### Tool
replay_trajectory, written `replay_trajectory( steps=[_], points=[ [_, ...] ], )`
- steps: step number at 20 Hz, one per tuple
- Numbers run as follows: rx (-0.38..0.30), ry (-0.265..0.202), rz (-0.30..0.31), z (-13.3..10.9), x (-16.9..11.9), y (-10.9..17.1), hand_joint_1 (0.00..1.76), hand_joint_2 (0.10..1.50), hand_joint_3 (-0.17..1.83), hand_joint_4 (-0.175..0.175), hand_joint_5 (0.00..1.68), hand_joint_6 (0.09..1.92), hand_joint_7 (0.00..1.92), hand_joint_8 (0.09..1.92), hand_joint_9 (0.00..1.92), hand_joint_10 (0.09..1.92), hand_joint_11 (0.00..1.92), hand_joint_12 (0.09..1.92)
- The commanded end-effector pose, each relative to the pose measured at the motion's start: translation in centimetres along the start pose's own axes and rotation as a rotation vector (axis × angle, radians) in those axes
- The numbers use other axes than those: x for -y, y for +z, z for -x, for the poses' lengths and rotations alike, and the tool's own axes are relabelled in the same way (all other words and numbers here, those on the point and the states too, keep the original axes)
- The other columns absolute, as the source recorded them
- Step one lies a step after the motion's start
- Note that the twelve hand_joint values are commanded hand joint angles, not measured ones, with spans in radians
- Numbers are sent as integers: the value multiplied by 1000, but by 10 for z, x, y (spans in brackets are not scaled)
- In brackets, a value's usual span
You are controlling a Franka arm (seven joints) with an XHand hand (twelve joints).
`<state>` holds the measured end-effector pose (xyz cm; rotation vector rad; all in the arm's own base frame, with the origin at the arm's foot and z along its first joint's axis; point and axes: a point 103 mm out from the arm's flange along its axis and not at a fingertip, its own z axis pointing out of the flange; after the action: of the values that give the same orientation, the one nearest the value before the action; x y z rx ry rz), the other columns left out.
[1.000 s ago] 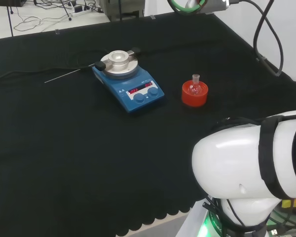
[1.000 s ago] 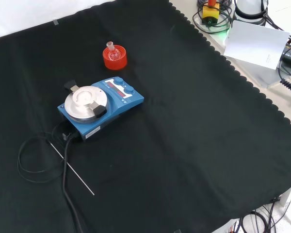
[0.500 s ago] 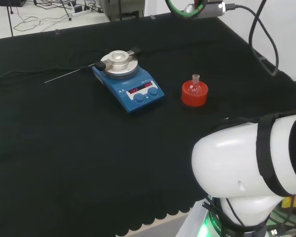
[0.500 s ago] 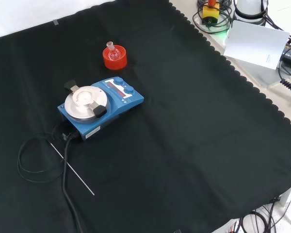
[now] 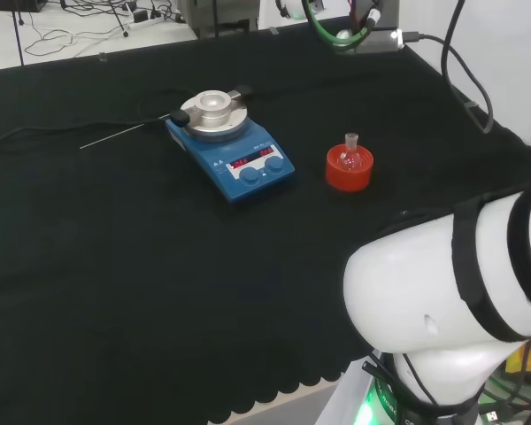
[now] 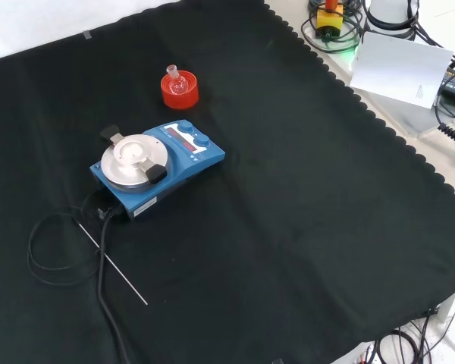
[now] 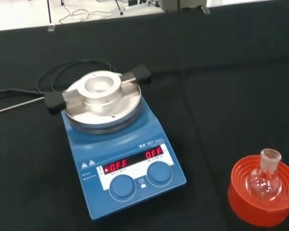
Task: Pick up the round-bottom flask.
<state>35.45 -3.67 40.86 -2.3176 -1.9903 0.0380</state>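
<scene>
Since a second ago we see the arm's big white link (image 5: pixel 442 301) at the head view's right tilt a little, and the green-ringed part with its cables at the top edge drop lower; nothing on the table has shifted. The round-bottom flask (image 5: pixel 350 156) stands upright in its red ribbed stand (image 5: pixel 349 171), just right of the blue hotplate stirrer (image 5: pixel 230 143) in the head view. Black cloth (image 6: pixel 288 227) with a scalloped edge covers the table; cables lie on the pale floor beyond. We cannot tell the hand's state
</scene>
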Motion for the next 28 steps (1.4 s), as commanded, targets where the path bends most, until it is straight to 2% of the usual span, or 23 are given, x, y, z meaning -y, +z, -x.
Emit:
replay_trajectory(
  steps=[1, 5, 9, 15, 23, 28],
  points=[
    [-36, 20, -9, 45, -43, 51, 438, 1132, 336, -11, 343, 314, 89, 574, 219, 673, 0, 1310],
    [-55, 48, -20, 69, -63, 74, 544, 1041, 384, -14, 386, 220, 107, 575, 238, 668, 0, 1301],
    [-86, 74, -40, 90, -84, 99, 574, 953, 459, -17, 410, 131, 122, 585, 252, 669, 0, 1301],
    [-120, 109, -66, 114, -102, 136, 631, 880, 467, -21, 415, 95, 149, 600, 277, 679, 0, 1307],
    [-122, 155, -116, 130, -117, 180, 754, 779, 505, -27, 468, 87, 170, 618, 307, 681, 0, 1314],
    [-141, 183, -120, 138, -124, 205, 827, 714, 560, -36, 550, 96, 178, 630, 332, 685, 0, 1321]
  ],
)
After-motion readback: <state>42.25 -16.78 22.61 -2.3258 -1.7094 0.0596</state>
